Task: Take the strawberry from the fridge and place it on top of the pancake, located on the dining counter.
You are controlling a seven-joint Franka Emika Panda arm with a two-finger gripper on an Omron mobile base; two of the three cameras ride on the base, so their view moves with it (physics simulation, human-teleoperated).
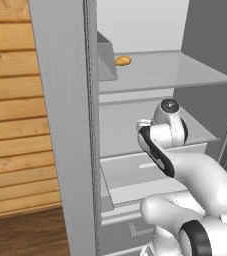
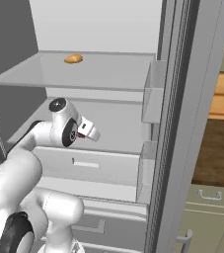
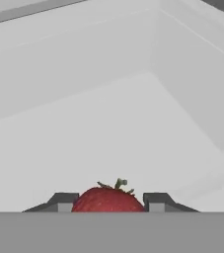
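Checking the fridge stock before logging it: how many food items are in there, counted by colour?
Red: 1, the strawberry, clamped in the gripper.
Orange-yellow: 1, the lumpy food item on the upper shelf of the fridge.
Total: 2
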